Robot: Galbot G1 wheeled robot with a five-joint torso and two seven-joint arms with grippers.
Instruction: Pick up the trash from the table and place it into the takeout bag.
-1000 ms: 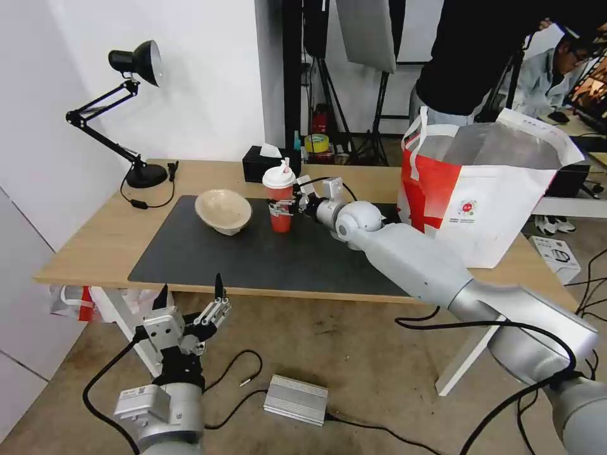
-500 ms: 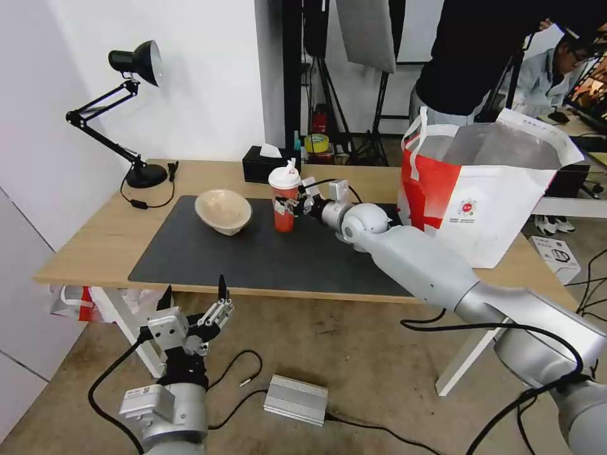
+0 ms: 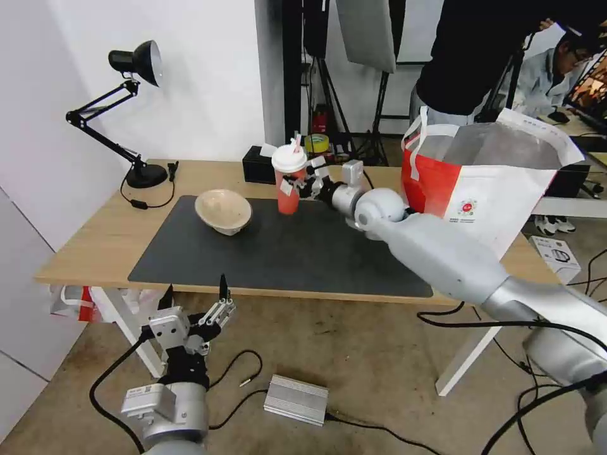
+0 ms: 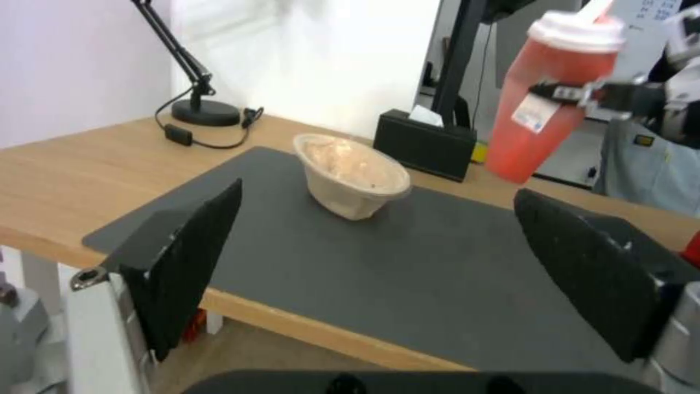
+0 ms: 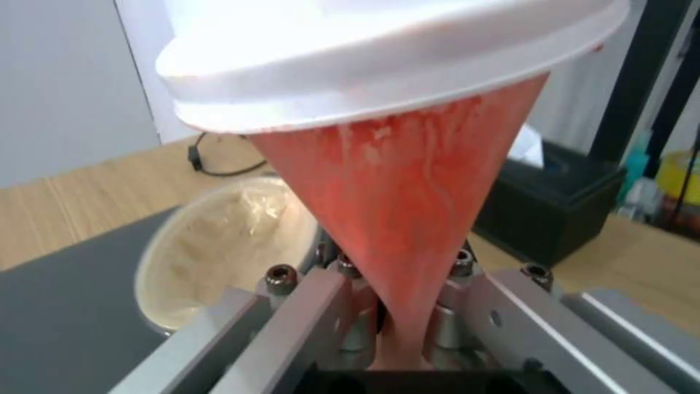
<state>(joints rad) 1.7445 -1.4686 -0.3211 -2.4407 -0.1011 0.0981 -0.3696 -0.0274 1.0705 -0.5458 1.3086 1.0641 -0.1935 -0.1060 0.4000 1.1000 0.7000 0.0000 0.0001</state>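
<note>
Light-wood table (image 3: 95, 243) against a white wall, dark mat (image 3: 278, 253) across the middle, black lamp (image 3: 129, 114) at the far left corner, tissue box (image 3: 256, 165) at the back edge. On the right end, the white-and-red bag (image 3: 487, 189), mouth open, foil lining showing, contents hidden. On the mat's left part, the beige bowl (image 3: 223, 212), upright on its base, mouth facing up, pale residue inside. Beside it, lifted clear of the mat, the red cup (image 3: 289, 183), white lid on, straw poking out, red liquid smeared inside; long axis near upright, top leaning a little. Clamped around its middle by the right gripper (image 3: 302, 188), jaws narrowed onto the wall. Low before the table, the left gripper (image 3: 193, 297), jaws spread wide, holding nothing.
</note>
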